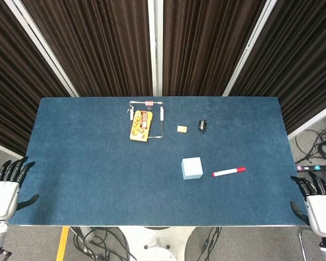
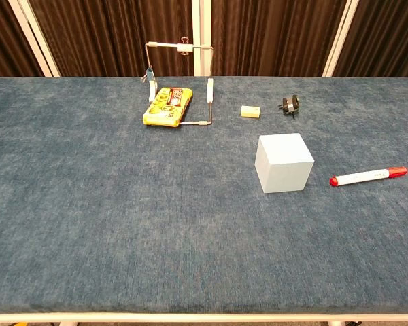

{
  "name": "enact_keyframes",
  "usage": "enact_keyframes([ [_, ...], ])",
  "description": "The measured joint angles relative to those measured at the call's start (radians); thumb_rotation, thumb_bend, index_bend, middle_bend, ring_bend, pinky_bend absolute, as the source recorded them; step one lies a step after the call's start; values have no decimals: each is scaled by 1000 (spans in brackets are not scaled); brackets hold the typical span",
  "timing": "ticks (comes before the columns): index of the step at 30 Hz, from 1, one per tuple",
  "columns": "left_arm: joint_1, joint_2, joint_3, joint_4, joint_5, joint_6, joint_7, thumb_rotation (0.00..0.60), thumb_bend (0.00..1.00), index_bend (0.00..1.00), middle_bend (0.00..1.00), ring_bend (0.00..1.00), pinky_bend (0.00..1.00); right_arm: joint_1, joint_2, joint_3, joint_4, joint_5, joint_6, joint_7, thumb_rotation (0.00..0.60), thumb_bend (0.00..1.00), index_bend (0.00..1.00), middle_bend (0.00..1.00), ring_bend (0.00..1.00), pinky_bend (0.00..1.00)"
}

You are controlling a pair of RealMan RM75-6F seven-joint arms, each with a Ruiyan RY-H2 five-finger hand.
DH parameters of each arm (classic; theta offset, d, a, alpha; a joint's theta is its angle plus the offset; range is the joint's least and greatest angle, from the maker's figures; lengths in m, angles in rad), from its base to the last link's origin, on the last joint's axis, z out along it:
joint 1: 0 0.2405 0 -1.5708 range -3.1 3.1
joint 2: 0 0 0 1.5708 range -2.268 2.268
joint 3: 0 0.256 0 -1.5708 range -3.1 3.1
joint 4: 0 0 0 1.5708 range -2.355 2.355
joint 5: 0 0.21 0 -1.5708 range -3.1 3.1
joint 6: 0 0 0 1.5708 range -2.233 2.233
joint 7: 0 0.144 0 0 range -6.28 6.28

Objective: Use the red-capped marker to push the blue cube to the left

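A pale blue cube [image 1: 192, 168] [image 2: 283, 162] sits on the blue table right of centre. Just right of it lies the red-capped marker [image 1: 228, 172] [image 2: 368, 176], a white barrel with red ends, flat on the cloth and apart from the cube. My left hand [image 1: 6, 188] hangs off the table's near left corner, fingers spread, holding nothing. My right hand [image 1: 318, 205] hangs off the near right corner, likewise with spread fingers and nothing in it. Neither hand appears in the chest view.
Further back stand a yellow packet [image 1: 141, 125] [image 2: 166, 106] inside a thin wire frame [image 1: 161, 122], a small cream eraser [image 1: 182, 129] [image 2: 251, 111] and a black binder clip [image 1: 202, 125] [image 2: 290, 104]. Dark curtains hang behind the table [image 1: 87, 179].
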Motion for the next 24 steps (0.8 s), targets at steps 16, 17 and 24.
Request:
enact_keyframes([
  [16, 6, 10, -1, -26, -1, 8, 17, 600, 66, 216, 184, 133, 96, 61, -1, 29, 0, -28, -95, -28, 600, 245, 208, 301, 87, 193],
  [17, 6, 10, -1, -24, -1, 8, 17, 600, 67, 216, 184, 133, 96, 74, -3, 33, 0, -27, -115, -35, 600, 245, 208, 301, 87, 193],
  [24, 10, 12, 1, -30, -10, 1, 27, 600, 66, 216, 184, 133, 96, 207, -64, 75, 30, 21, -335, -89, 600, 166, 207, 308, 87, 194],
])
